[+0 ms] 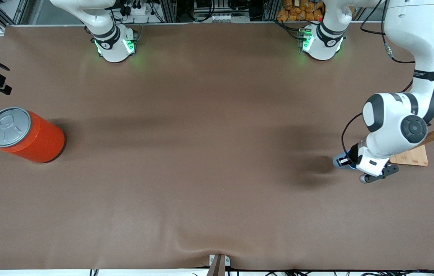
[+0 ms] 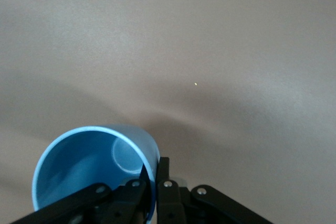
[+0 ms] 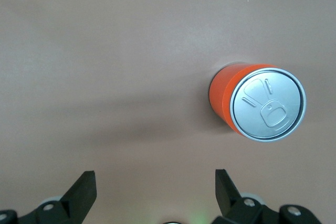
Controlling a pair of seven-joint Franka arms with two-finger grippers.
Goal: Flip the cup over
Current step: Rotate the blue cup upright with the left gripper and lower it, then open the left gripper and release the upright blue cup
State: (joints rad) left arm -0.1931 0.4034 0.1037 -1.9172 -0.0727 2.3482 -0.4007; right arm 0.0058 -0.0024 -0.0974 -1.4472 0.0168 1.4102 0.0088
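Left tool (image 2: 156, 192) is clamped on your light-blue cup's (image 2: 92, 169) rim, one finger inside, so you can turn it over the counter (image 1: 201, 153), while the right tool (image 3: 155, 187) waits spread wide above the orange can (image 3: 257, 103).

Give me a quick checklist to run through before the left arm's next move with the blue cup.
1. Left hand shut on the cup wall: ok.
2. Cup lifted off the table: cannot tell.
3. Cup already mouth up: ok.
4. Wooden stand close beside the left hand: not ok, mind it.
5. Right hand open, waiting above the table: ok.
6. Orange can away at the right arm's end: ok.
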